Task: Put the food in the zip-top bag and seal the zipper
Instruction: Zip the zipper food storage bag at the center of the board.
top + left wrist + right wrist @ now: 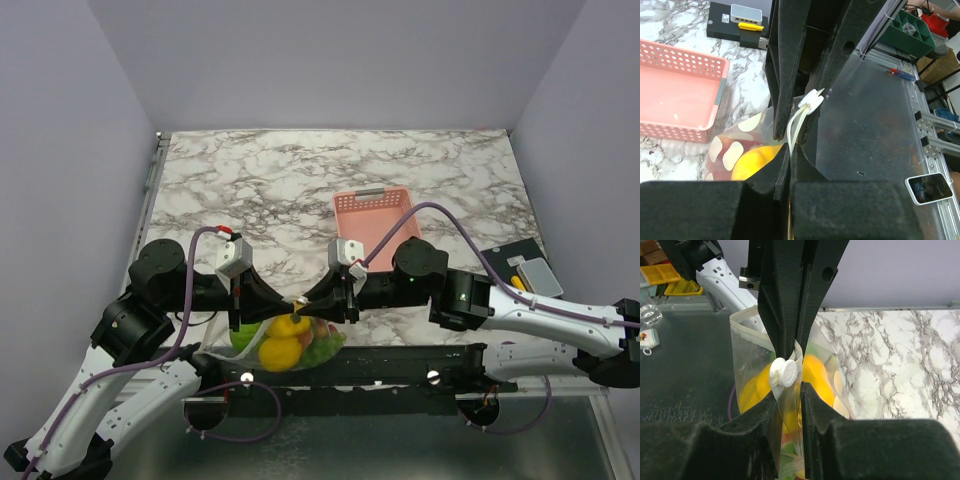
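Bag (747,355) with food (817,375) inside is held near-left of basket (372,200). Left tool (785,135) is clamped on bag mouth, right tool (790,347) pinched on zipper (784,372). Strip to be pulled taut and closed by drawing slider along mouth.

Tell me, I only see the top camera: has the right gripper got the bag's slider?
Observer: Right wrist view: the right gripper straddles the zip-top bag at its white slider; whether it grips, I can't tell.
Operator: And the left one?
Observer: Left wrist view: the left gripper is shut on the zipper beside that slider.
Operator: Mouth sealed?
Observer: No; past the slider the zipper gapes open in the right wrist view.
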{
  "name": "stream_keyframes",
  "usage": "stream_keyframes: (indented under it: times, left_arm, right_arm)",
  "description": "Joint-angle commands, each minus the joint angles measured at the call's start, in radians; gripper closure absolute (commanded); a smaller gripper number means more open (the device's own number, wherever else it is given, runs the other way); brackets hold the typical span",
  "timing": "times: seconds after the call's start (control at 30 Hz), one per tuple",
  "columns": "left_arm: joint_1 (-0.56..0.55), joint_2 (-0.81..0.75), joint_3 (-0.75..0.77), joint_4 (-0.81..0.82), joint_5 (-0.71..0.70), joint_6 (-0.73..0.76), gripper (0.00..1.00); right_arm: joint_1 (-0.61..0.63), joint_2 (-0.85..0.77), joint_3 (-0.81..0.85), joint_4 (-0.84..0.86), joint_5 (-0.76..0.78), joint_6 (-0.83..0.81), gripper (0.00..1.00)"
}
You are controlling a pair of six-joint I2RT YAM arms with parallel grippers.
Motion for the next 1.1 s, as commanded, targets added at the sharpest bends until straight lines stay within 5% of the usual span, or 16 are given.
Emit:
stream_keyframes:
  times: [0.0, 0.6, 0.9, 1.07]
  left_arm:
    - [-0.003, -0.015, 0.026, 0.044, 0.047, -0.01, 1.0]
    - [-0.003, -0.018, 0.013, 0.045, 0.058, -0.009, 1.0]
    - [-0.003, -0.015, 0.02, 0.045, 0.06, -0.011, 1.0]
    - [-0.002, -0.015, 0.019, 0.046, 0.048, -0.011, 1.0]
  right_arm:
    - [0.006, 0.019, 0.025, 0.031, -0.033, 0.002, 0.76]
    - [0.006, 0.022, 0.072, -0.014, -0.036, -0.007, 0.77]
    - [0.006, 0.036, 0.078, -0.024, -0.048, -0.01, 0.99]
    - [0.006, 0.034, 0.093, -0.051, -0.036, -0.011, 0.99]
